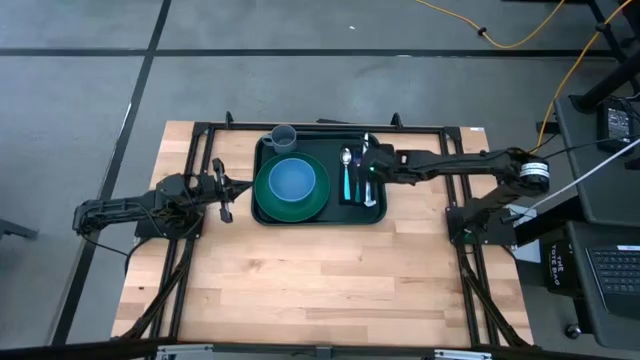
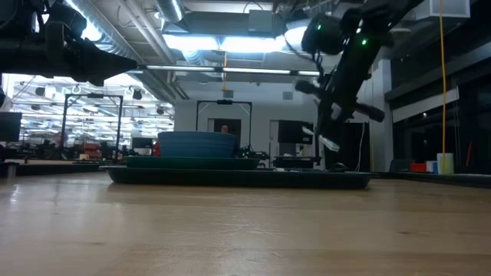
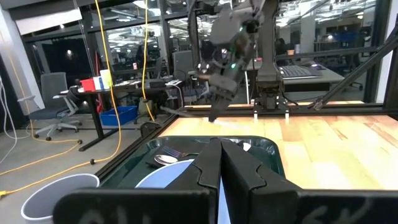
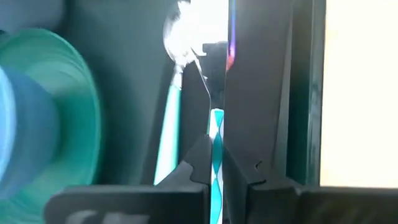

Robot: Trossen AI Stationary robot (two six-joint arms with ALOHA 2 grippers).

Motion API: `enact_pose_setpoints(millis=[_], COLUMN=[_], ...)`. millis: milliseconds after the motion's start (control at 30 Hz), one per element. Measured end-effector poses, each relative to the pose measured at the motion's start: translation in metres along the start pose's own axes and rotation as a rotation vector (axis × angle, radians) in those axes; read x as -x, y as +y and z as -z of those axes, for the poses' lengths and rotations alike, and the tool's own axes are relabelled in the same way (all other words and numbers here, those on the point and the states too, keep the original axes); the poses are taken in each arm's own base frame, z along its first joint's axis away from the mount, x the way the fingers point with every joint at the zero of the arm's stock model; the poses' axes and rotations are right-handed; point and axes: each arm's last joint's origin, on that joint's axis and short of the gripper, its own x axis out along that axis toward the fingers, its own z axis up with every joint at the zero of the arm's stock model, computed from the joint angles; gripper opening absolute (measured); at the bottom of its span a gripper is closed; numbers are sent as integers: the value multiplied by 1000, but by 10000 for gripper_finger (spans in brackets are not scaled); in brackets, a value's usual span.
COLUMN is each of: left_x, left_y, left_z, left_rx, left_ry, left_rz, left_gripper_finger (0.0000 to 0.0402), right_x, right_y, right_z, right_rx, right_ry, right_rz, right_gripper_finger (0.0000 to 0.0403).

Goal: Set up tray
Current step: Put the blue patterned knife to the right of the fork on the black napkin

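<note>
Your right gripper (image 4: 214, 163), closed on the patterned fork (image 4: 217, 149), seems to be placing it beside the spoon (image 4: 172, 81) on the tray (image 1: 375, 217); next lower it and let go, while the left gripper (image 1: 229, 190) waits closed.

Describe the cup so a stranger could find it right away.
Start at the dark tray in the middle of the wooden table. The cup stands in the tray's far left corner, just beyond the green plate holding a blue bowl. It is the only grey, upright item.
</note>
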Motion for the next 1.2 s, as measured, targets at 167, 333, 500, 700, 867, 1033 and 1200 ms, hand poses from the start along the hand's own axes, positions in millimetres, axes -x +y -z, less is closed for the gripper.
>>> enact_pose_setpoints(millis=[167, 333, 500, 700, 867, 1033, 1200], left_x=[0, 0, 0, 0, 0, 0, 0], left_y=[0, 0, 0, 0, 0, 0, 0], left_z=[0, 0, 0, 0, 0, 1, 1], left_rx=[0, 0, 0, 0, 0, -1, 0], left_ry=[0, 0, 0, 0, 1, 5, 8], left_rz=[0, 0, 1, 0, 1, 3, 4], left_gripper_finger=[3, 3, 3, 3, 3, 3, 3], right_x=[-22, -32, -45, -56, -61, -63, -63], right_y=[-4, -8, -12, -13, -15, -16, -16], right_z=[-1, -3, -4, -4, -3, -5, -5], right_rx=[-31, -65, -89, -98, -99, -105, -103], right_ry=[77, 117, 153, 166, 176, 172, 172], right_rz=[47, 69, 104, 113, 128, 132, 135], right_gripper_finger=[18, 18, 18, 20, 20, 20, 23])
